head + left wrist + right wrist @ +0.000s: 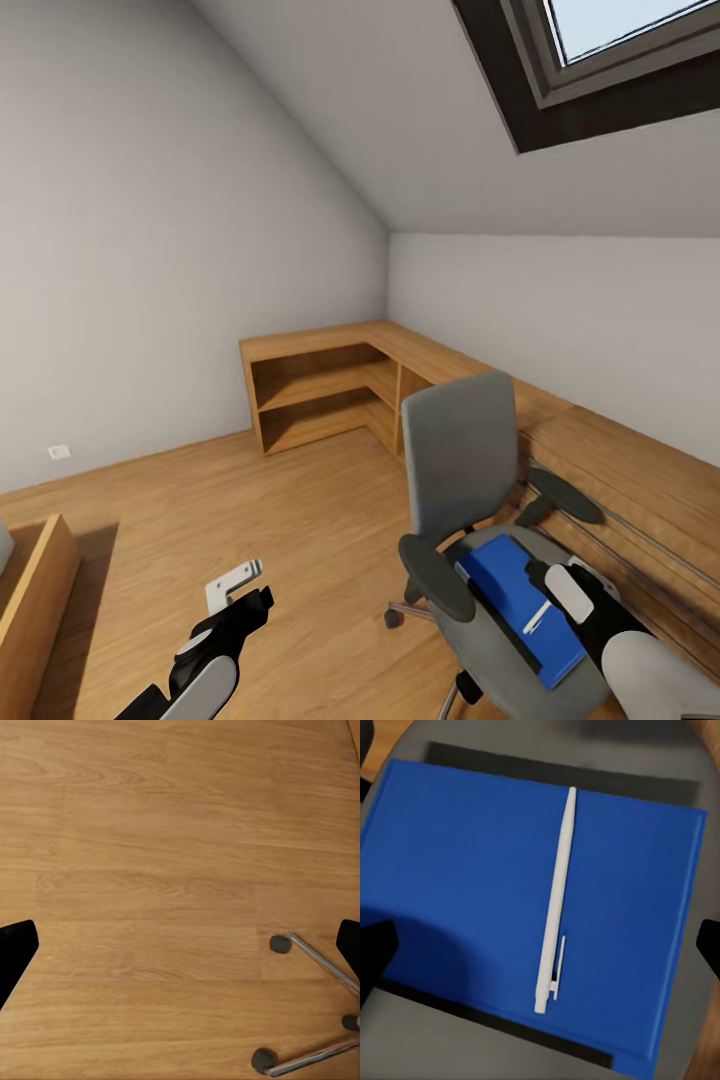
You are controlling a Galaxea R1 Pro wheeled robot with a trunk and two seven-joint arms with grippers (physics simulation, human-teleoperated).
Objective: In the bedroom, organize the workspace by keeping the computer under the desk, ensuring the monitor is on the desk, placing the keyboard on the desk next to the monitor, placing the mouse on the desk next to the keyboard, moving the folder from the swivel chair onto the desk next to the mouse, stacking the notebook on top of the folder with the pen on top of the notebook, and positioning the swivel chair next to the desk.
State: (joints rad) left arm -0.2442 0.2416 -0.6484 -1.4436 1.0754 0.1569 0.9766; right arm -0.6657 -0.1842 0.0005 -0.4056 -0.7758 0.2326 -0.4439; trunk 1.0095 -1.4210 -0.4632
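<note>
Right gripper [568, 590] hovers just above the blue folder [510, 892] on the swivel chair [462, 455] seat, fingers spread wide to either side, with the white pen [556, 900] lying loose on the folder directly beneath it. This looks like the folder or pen pickup, and the next move probably calls for dropping straight down and closing on the pen before it rolls. The chair's black armrest [436, 577] crowds the approach, while the left gripper [238, 592] hangs open over bare wood floor [150, 870] near the chrome chair base [315, 960], the wooden corner shelf [320, 385] well beyond.

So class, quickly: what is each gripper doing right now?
Left gripper: open, holding nothing, above the floor.
Right gripper: open, holding nothing, over the pen on the folder.
</note>
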